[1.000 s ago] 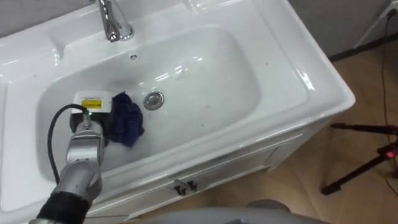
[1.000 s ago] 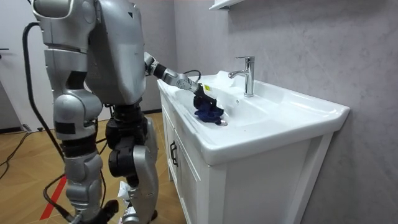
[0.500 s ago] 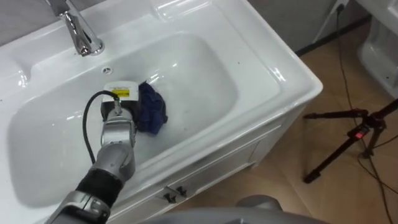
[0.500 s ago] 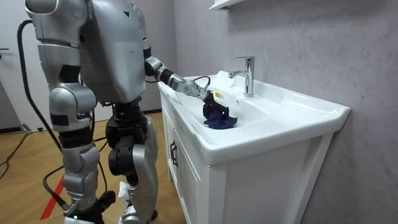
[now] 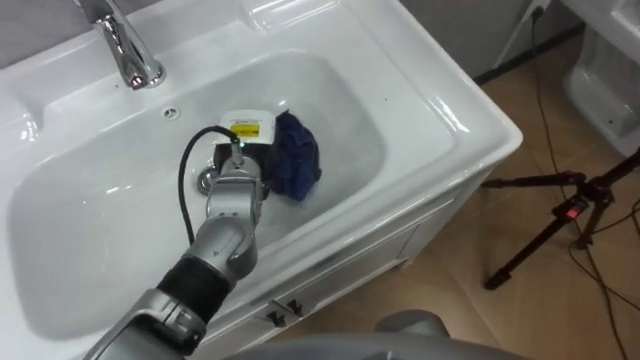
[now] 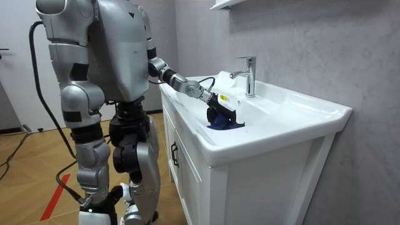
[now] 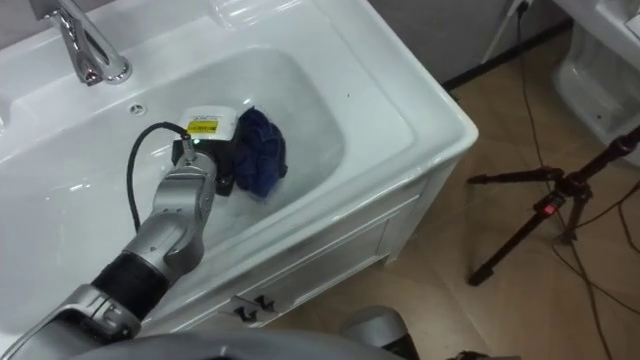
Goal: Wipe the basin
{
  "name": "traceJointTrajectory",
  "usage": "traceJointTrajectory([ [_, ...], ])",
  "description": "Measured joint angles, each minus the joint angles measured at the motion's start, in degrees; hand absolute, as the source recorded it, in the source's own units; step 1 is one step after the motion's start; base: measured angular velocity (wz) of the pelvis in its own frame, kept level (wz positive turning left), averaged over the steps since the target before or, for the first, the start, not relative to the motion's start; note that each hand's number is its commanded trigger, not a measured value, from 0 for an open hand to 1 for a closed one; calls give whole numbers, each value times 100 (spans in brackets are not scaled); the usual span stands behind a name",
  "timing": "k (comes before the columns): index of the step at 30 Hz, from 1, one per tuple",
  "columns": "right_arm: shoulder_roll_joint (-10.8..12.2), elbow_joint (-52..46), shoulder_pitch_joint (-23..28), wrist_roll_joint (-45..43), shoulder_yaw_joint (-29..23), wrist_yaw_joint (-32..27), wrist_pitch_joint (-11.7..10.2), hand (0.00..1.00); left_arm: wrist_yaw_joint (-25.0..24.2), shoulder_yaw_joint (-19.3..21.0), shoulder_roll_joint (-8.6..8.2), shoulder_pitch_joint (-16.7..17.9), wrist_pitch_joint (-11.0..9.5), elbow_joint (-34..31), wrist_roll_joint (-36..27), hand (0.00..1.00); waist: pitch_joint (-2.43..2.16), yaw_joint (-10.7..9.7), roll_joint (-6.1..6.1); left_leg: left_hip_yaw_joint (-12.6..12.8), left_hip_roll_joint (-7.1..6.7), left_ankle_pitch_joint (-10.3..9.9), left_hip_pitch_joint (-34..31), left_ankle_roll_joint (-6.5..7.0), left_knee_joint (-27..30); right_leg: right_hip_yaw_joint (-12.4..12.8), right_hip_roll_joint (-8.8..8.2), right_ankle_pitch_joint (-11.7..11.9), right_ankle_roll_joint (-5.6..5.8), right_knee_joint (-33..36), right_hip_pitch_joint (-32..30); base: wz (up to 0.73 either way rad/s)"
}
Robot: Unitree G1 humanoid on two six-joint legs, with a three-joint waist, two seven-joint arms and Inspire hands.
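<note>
Basin (image 5: 440, 110) looks mid-wipe: your left hand (image 5: 243, 150) sits on the cloth (image 5: 298, 165) on the bowl floor, near the middle. Whether it grips, can't tell. Walls and rim probably still to do.

Bright even light, glare on basin (image 5: 452, 118)

Robot stands at front of white cabinet (image 6: 206, 181), on room view's left. Left arm stretched over basin (image 6: 300, 109); left hand (image 6: 220, 107) on dark blue cloth (image 6: 226, 124). Chrome tap (image 6: 249, 75) behind.
</note>
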Motion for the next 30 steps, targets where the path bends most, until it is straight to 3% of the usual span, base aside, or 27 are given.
traceJointTrajectory([
  [8, 2, 106, -84, 2, 61, -3, 46, 0, -96, -78, -111, -160, 54, -194, -484, 100, 5, -328, 159, 29, -50, -2, -39, 7, 18, -36, -33, 17, 65, -2, -6, 3],
  [11, 8, 189, -105, 5, 57, 3, 46, 0, -216, -229, -118, -297, 56, -222, -528, 100, 15, -350, 216, 36, -50, -17, -49, 31, 25, -37, -43, 25, 86, 0, -14, 3],
  [17, 15, 186, -103, 0, 53, 9, 90, 0, -324, -230, -133, -344, 56, -236, -530, 100, 20, -344, 211, 35, -50, -17, -60, 32, 25, -48, -90, 18, 103, -2, -13, 1],
  [22, 43, 79, -122, -158, 44, 59, 88, 0, -250, -138, -147, -233, -5, -209, -482, 100, 59, -119, 121, 35, -57, -21, 51, 38, 7, 128, -23, 18, 100, 6, 15, -18],
  [24, 47, 67, -74, -131, 34, 53, 103, 0, -118, -82, -143, -89, -129, -162, -513, 100, 53, 18, 63, 33, -55, -21, 82, 38, 6, 161, -10, 15, 94, 11, 26, -12],
  [26, 78, -87, 72, -297, -53, 47, 193, 0, 169, 170, -152, 154, -382, -62, -419, 100, 45, 255, -66, 33, -43, -21, 156, 38, -13, 220, 10, 6, 74, 21, 86, -18],
  [29, 97, -199, 196, -573, -246, -15, 213, 0, 549, 474, -140, 374, -658, 144, -307, 100, -13, 462, -187, 26, -33, -24, 205, 40, -21, 291, 51, -2, 56, 5, 115, -15],
  [30, 99, -231, 253, -699, -245, -72, 227, 0, 778, 646, -129, 481, -790, 276, -301, 100, -36, 617, -225, 17, -22, -25, 255, 41, -31, 306, 68, -4, 42, 9, 138, -26],
])
